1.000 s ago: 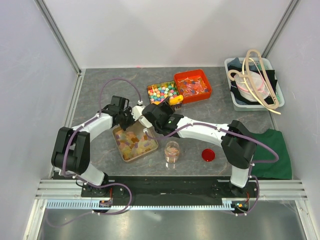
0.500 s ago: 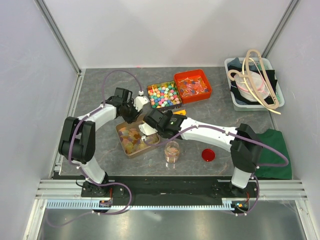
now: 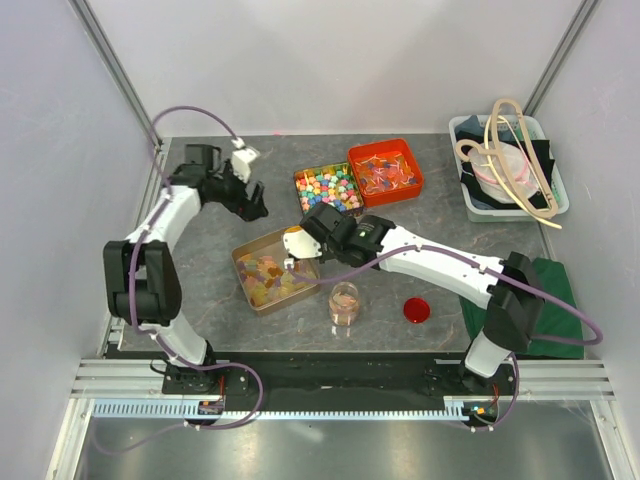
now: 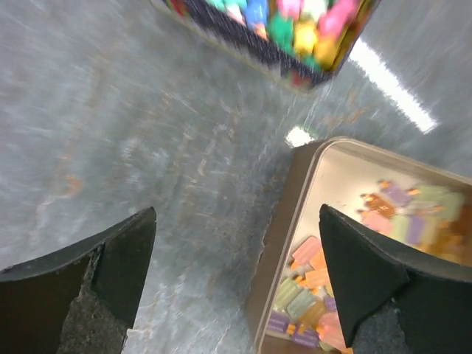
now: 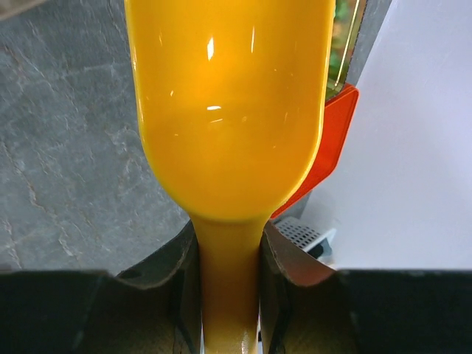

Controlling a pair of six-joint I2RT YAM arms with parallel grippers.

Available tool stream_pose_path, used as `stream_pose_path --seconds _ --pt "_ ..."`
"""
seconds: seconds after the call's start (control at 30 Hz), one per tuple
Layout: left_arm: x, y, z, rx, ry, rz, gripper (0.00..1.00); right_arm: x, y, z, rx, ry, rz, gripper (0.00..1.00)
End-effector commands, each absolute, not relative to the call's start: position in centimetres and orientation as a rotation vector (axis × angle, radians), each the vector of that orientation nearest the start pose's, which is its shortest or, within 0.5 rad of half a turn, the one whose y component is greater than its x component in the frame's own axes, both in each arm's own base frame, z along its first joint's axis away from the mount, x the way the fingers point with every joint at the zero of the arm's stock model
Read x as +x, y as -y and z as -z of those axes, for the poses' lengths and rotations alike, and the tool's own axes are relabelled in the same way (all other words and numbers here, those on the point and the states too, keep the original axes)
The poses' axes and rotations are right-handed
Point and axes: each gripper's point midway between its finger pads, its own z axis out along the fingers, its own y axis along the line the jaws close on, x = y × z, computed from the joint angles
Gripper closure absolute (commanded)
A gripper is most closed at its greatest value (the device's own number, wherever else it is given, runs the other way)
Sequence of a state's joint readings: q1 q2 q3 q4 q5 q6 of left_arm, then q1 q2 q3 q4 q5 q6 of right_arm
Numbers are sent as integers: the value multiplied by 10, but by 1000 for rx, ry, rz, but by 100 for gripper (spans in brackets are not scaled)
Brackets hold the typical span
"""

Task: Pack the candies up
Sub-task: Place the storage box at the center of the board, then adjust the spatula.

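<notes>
Dozens of pastel candies (image 3: 268, 278) are piled in the tan metal tray (image 3: 243, 262) near the middle of the tabletop (image 3: 200, 290). They're flat, see-through little slabs in orange, yellow, pink and green, and the tray's far corner shows bare metal.

The right gripper (image 5: 227, 251) is clamped on the handle of a glossy orange plastic scoop (image 5: 228, 110). From above, its bowl hangs over the tray's far right corner, right at the edge of the pile. Can't tell if it's touching any candy.

The left gripper (image 4: 236, 221) has its jaws spread wide with nothing between them, over bare tabletop off the tray's far left side.

The tabletop is dark grey and stone-look with pale veins, boxed in by plain white walls and aluminium posts.
</notes>
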State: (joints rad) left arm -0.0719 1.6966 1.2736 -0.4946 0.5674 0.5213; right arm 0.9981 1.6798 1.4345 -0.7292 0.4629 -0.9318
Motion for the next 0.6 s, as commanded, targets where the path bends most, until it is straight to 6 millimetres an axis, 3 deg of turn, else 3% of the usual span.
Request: stream_pose_path --seconds 0.0,0.03,0.07,0.1,0.17,0.33,0.57 --pt "390 115 -207 810 -1975 891 8 302 -291 -208 -1813 -1593 377 100" --pt "382 117 -206 804 -1990 957 20 301 -291 -207 -1809 -1595 370 100" --pt "379 119 -208 804 -1981 1002 61 302 -294 -208 -1788 -1598 360 100" --pt "373 125 -217 820 -1943 1067 74 303 -295 -207 -1779 -1600 360 100" --pt "367 130 -218 817 -1936 1145 88 307 -300 -209 -1746 -1602 351 100" --pt "357 141 -228 820 -1878 1285 88 314 -314 -212 -1691 -1596 320 100" --pt "346 156 -215 840 -1908 1364 83 320 -332 -217 -1650 -1586 270 100"
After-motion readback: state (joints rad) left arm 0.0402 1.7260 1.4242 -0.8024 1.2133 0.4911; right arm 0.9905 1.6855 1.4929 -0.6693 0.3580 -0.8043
